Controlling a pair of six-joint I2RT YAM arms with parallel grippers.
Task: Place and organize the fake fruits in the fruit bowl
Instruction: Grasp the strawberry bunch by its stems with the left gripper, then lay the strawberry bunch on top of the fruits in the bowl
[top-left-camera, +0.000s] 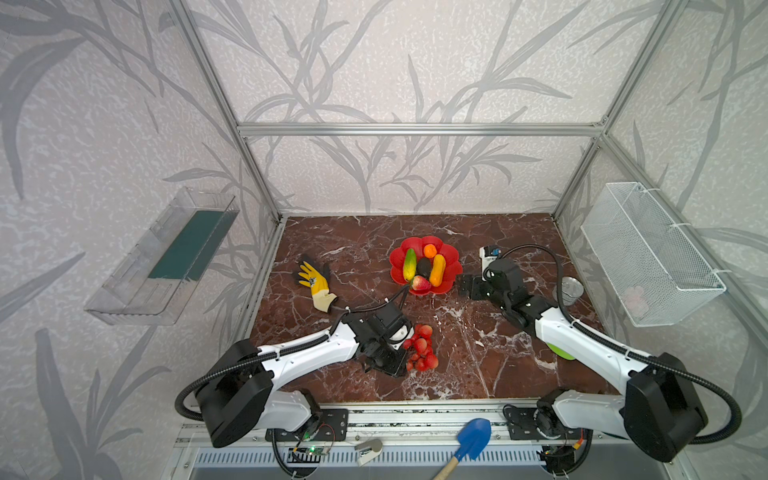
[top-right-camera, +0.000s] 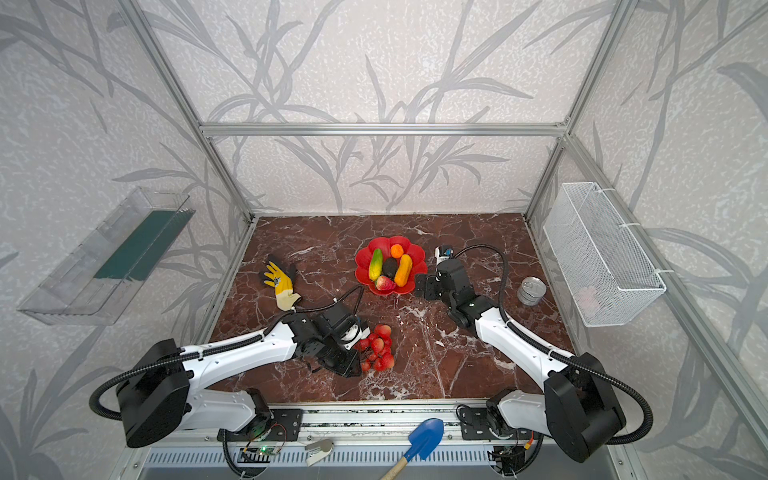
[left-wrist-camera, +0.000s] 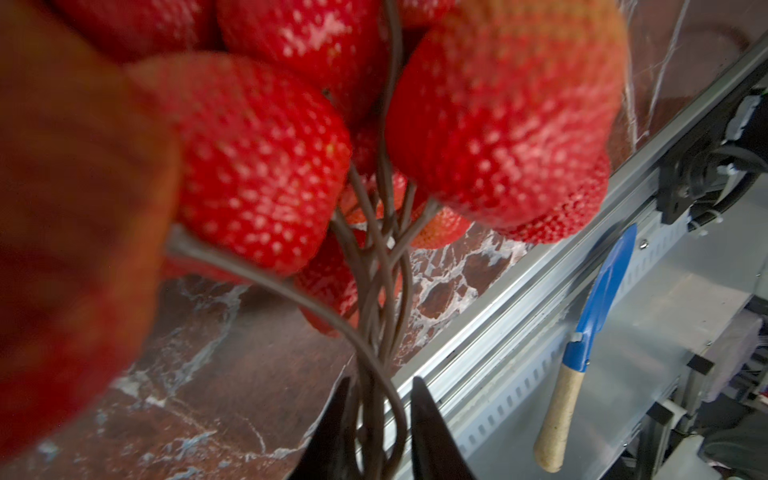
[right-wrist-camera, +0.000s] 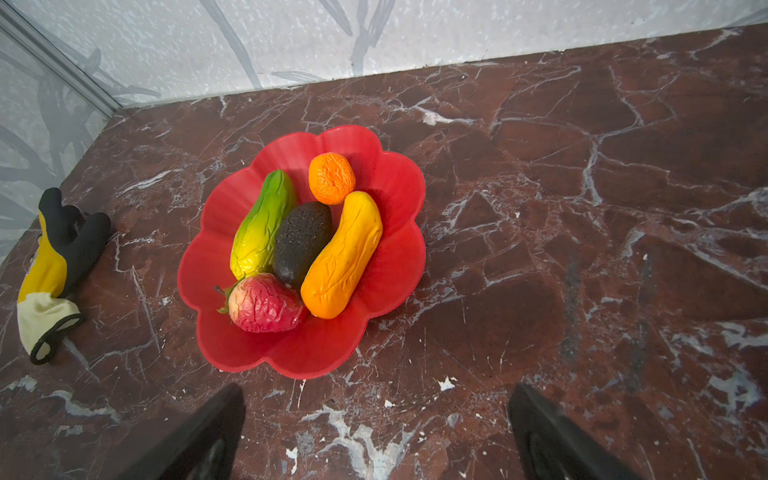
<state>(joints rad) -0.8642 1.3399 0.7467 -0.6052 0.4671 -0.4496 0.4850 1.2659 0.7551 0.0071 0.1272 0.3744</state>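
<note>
jaws of our left gripper (left-wrist-camera: 380, 386) stand close together on the thin brown stems (left-wrist-camera: 374, 291) of the bunch of red berries (top-left-camera: 422, 347), and the stems fill the narrow gap between them. we think the stems are chosen because the berries are round and loose and would slip or spread under the fingers, while the stems join into one bundle that a narrow grip can hold. the bunch lies on the table (top-left-camera: 478, 353), near the front and well apart from the fruit bowl (right-wrist-camera: 399, 257). from these views we cannot tell if it is lifted yet.

our right gripper (right-wrist-camera: 378, 390) has its jaws wide apart and holds nothing. it waits just beside the bowl, we suppose to steady it or to tidy the fruits.

in the bowl the green-yellow fruit (right-wrist-camera: 262, 224), the dark avocado (right-wrist-camera: 301, 243) and the yellow-orange fruit (right-wrist-camera: 343, 257) lie side by side, touching. the small orange (right-wrist-camera: 331, 178) sits at their far end and the red-pink peach (right-wrist-camera: 264, 303) at their near end. this row leaves free red surface along the rim, so we judge the bunch, the last fruit outside, can go there. the yellow glove (top-left-camera: 316, 282) lies apart and is not ours to move.
</note>
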